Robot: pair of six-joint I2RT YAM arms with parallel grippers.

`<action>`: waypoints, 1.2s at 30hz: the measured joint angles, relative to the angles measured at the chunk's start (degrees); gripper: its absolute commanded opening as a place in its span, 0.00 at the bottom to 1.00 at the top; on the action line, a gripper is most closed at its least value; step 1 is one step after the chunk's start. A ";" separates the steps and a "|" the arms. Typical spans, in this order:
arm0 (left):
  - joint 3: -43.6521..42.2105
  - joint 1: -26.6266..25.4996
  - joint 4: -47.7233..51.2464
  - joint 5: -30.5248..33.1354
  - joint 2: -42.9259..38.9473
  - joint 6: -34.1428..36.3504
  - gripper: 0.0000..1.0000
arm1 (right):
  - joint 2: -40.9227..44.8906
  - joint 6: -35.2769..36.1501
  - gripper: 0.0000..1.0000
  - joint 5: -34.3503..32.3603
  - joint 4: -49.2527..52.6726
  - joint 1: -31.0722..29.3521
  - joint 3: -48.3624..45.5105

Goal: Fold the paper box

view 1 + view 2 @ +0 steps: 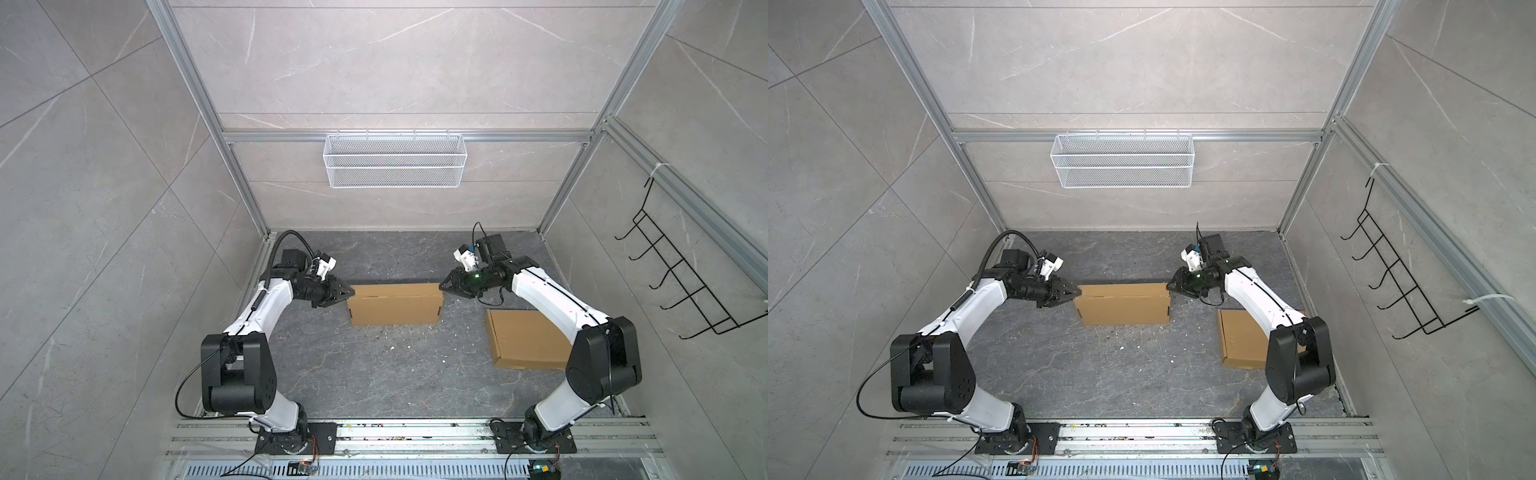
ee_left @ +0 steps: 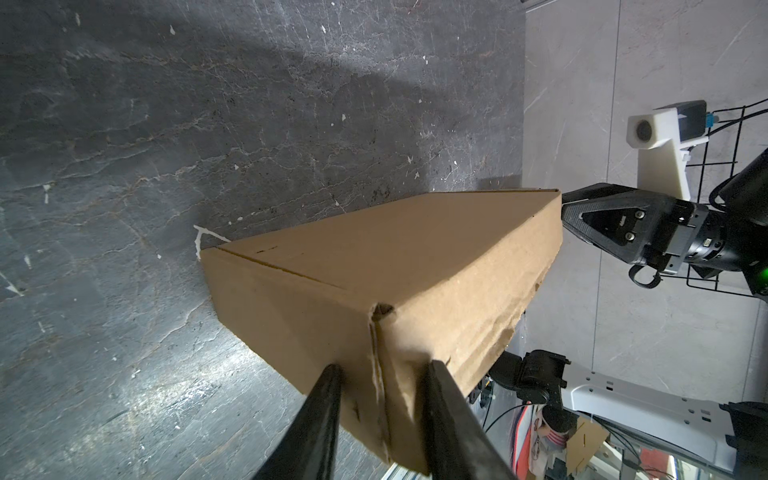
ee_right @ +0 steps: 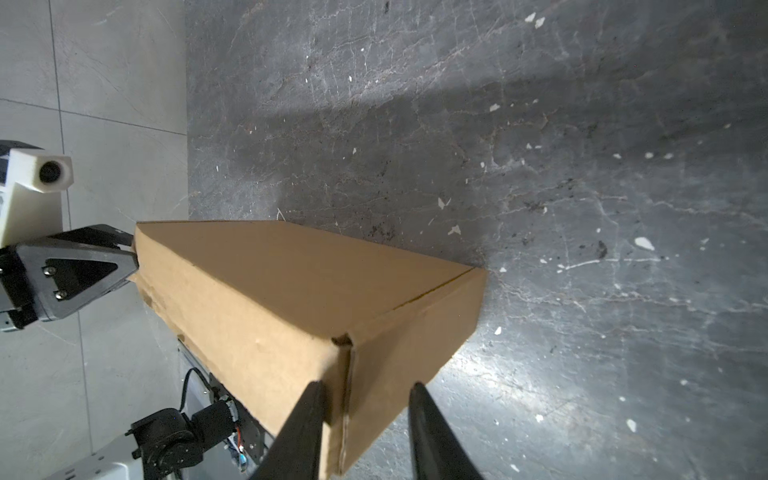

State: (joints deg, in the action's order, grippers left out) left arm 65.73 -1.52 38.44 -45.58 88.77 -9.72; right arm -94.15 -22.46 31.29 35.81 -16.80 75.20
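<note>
Paper box [image 1: 395, 309], folded shut, lies lengthwise near the middle of the table [image 1: 374, 374] in both top views.

Left hand [image 1: 352, 293] is at the box's 9 o'clock end. In the left wrist view its fingers [image 2: 320, 415] stand apart at the box's near corner.

Right hand [image 1: 441, 290] is at the 3 o'clock end, fingers [image 3: 432, 428] apart at that end's corner likewise.

Flat cardboard [image 1: 523, 340] lies at the box's 4 o'clock, partly under the right arm.
</note>
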 measured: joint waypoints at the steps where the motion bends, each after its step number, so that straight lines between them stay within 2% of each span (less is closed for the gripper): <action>1: -0.04 0.00 -0.07 -0.02 0.00 0.02 0.34 | 0.00 0.46 0.34 -0.13 -0.04 0.00 0.00; 9: -1.42 0.00 -1.05 0.13 -1.57 0.07 0.36 | 1.84 1.70 0.37 3.23 -4.44 0.44 -3.69; 15: -5.18 -0.76 -0.35 1.03 -6.45 -0.72 0.40 | 6.34 2.38 0.38 4.13 -4.52 -0.31 -8.15; 18: -7.48 -1.16 0.42 1.88 -9.53 -1.51 0.46 | 8.87 2.86 0.40 3.98 -3.72 -1.77 -10.49; 22: -10.95 -2.03 1.11 3.02 -13.49 -3.23 0.54 | 12.28 3.21 0.47 3.43 -2.43 -3.48 -13.81; 27: -13.70 -2.80 3.17 3.80 -18.49 -5.03 0.65 | 16.44 3.82 0.63 3.02 1.09 -4.09 -16.96; 33: -13.70 -2.99 3.43 4.66 -22.49 -6.19 0.68 | 19.82 4.11 0.65 2.97 2.05 -3.21 -17.05; 36: -14.03 -3.08 1.64 6.21 -22.51 -7.08 0.70 | 20.20 3.37 0.65 0.48 0.39 -0.96 -17.05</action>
State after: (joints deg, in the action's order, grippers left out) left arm 51.70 -4.60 40.07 -39.38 66.26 -16.80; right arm -73.95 -19.09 31.77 36.21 -17.76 58.15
